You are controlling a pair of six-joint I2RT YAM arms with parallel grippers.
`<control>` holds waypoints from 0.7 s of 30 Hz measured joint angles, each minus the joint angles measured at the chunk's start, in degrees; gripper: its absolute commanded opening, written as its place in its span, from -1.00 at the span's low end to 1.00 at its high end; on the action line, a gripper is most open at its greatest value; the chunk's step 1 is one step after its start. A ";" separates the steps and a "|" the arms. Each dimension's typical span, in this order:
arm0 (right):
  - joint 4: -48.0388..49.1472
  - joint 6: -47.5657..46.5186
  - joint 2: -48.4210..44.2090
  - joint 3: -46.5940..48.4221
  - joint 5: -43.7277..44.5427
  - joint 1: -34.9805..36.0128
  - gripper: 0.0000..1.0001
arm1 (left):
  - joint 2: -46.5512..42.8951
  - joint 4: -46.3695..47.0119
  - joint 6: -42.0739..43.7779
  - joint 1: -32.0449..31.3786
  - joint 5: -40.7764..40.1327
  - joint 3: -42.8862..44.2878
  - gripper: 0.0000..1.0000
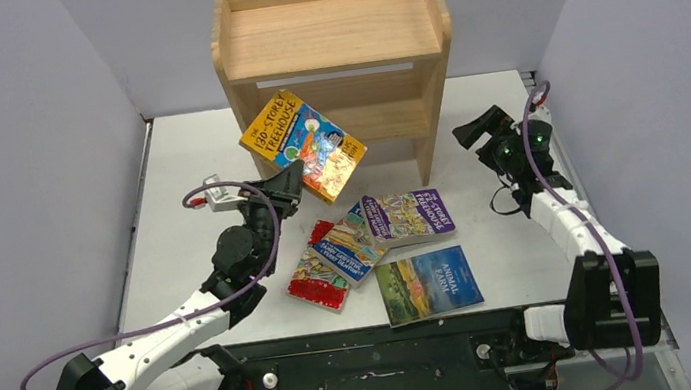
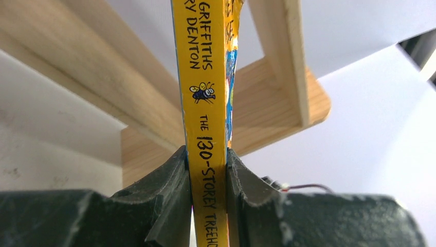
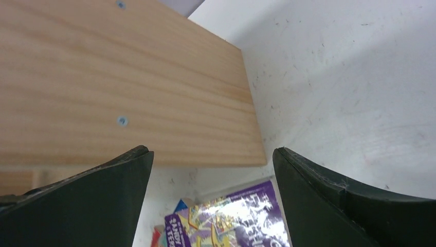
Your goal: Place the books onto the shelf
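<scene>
My left gripper point(image 1: 288, 184) is shut on a yellow-orange book point(image 1: 303, 144), held tilted in the air in front of the wooden shelf point(image 1: 333, 35). In the left wrist view its yellow spine point(image 2: 206, 123) stands pinched between both fingers point(image 2: 169, 180), with the shelf's boards point(image 2: 267, 103) behind. On the table lie a purple book point(image 1: 408, 215), a blue book partly under it, a red-bordered book point(image 1: 329, 268) partly under the blue one, and the "Animal Farm" book point(image 1: 429, 283). My right gripper point(image 1: 477, 129) hangs open and empty right of the shelf; its wrist view shows the shelf's side panel point(image 3: 123, 87) and the purple book point(image 3: 226, 218).
Grey walls point(image 1: 13, 148) enclose the white table point(image 1: 178, 177) on three sides. The shelf stands against the back wall. A black rail point(image 1: 372, 353) with the arm bases runs along the near edge.
</scene>
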 measured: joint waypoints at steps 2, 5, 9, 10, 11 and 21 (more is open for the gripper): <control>4.66 3.06 4.37 0.11 -2.40 -1.55 0.80 | 0.00 2.67 -0.44 -0.09 -2.14 0.00 -1.00; 10.95 7.37 11.54 1.16 -6.40 -3.02 0.80 | -0.20 4.79 -0.96 -0.07 -5.27 -0.22 -1.00; 17.88 11.74 18.45 2.64 -10.51 -1.03 0.80 | -0.59 5.68 -1.95 0.04 -8.35 -1.66 -1.00; 19.12 12.37 19.47 2.67 -11.32 0.00 0.80 | -0.63 5.68 -2.10 0.07 -9.05 -2.14 -1.00; 20.31 13.44 20.24 2.67 -10.99 1.11 0.80 | -0.63 5.64 -2.21 0.09 -9.51 -2.38 -1.00; 27.34 20.20 22.27 1.51 -10.16 6.73 0.80 | -2.23 4.42 -5.07 1.51 -14.40 -3.41 -1.00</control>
